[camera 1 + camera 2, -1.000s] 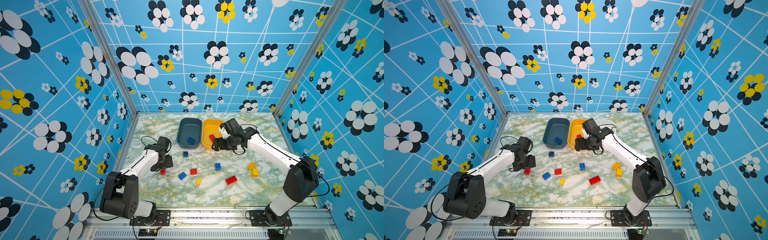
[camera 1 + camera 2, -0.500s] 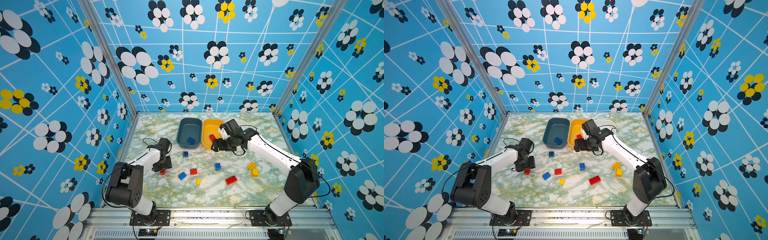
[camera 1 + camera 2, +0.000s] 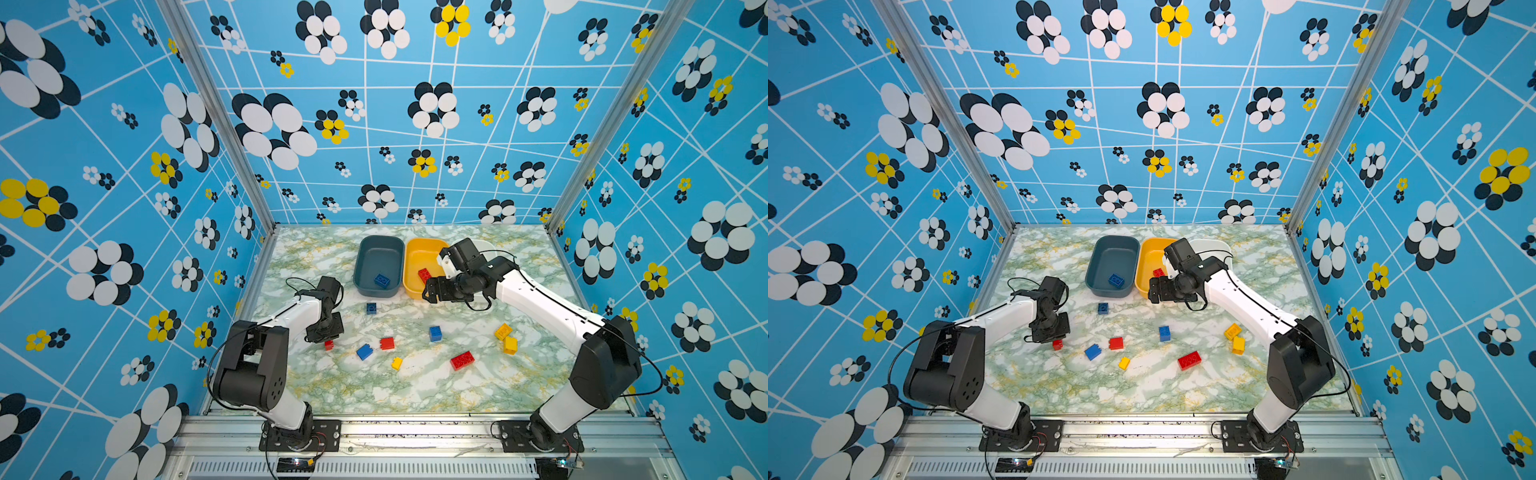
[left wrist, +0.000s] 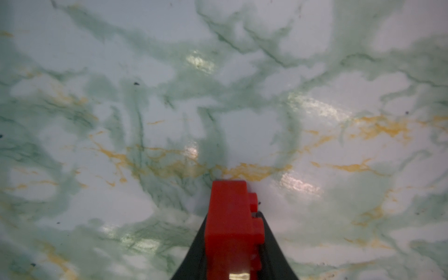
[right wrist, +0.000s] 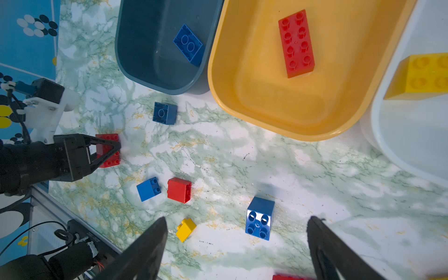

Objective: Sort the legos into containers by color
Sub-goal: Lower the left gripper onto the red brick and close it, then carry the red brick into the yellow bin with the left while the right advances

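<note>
The left gripper (image 3: 326, 339) has narrowed its jaws onto a small red brick (image 4: 230, 223), clamping it, with the marble table (image 3: 415, 386) beneath and the forearm angled steeply down. The right gripper (image 3: 429, 291) hangs wide open and empty, the orange-yellow tub (image 5: 291, 116) just beyond it, its arm stretched forward.

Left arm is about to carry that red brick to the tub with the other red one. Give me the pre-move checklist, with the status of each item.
1. Grip: ok. The left gripper hugs the red brick on both sides.
2. Brick clear of the table: cannot tell.
3. Target: ok. The orange-yellow tub already holds a long red brick.
4. Room in that tub: ok. Most of its floor is bare.
5. Way to the tub: not ok. The right gripper hangs by its front rim in both top views.
6. Right gripper empty: ok. Its jaws stand wide with nothing held.
</note>
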Available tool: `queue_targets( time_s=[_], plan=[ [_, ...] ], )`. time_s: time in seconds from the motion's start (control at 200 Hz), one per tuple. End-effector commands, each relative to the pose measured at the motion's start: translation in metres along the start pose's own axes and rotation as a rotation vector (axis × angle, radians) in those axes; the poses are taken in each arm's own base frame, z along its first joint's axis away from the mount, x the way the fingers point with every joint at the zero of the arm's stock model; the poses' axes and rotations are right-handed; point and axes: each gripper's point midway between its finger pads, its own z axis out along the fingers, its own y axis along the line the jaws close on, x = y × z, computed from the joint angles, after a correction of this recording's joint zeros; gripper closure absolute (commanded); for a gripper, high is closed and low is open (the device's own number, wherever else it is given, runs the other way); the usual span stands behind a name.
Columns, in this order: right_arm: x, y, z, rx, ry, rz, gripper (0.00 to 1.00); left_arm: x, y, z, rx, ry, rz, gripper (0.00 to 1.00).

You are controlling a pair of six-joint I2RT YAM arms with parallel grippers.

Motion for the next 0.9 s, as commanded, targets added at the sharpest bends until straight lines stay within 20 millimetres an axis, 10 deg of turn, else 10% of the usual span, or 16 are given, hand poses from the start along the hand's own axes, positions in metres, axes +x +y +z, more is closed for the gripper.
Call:
queue_targets(
  time_s=[0.0,0.33,0.894],
  plan=[
    [0.005,0.002,-0.006,-0.014,-0.009,0.013,0.09,0.004,0.004,-0.005,-0.005,-0.001,-0.018,0.84],
    [0.023,-0.005,-0.009,-0.015,-0.011,0.046,0.05,-0.013,-0.035,-0.048,0.054,-0.110,0.048,0.88],
    [0.047,-0.030,-0.027,0.003,-0.051,0.130,0.01,-0.046,-0.179,-0.141,0.288,-0.318,0.218,0.89]
  ],
)
